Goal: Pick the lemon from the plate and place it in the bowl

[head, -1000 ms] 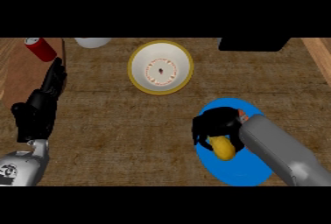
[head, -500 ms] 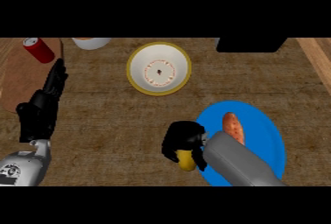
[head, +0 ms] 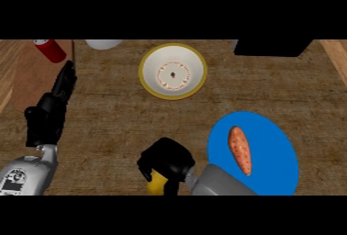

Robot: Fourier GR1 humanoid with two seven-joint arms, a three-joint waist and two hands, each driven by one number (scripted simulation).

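Note:
My right hand [head: 166, 160] is curled round the yellow lemon [head: 159, 184], which shows below the fingers near the lower edge, left of the blue plate [head: 274, 142]. An orange sweet potato [head: 240, 149] lies on that plate. The bowl [head: 173, 70], white inside with a yellow rim, stands at the back centre, well beyond the hand. My left hand [head: 49, 114] rests open at the left with its fingers pointing up.
A red can [head: 49, 49] and a white cup [head: 103, 44] stand at the back left, on and beside a round wooden board [head: 27, 78]. A black box [head: 272, 47] sits at the back right.
My right hand has carried the lemon off the blue plate and leftward over the counter, uncovering the sweet potato. The left hand has stayed still.

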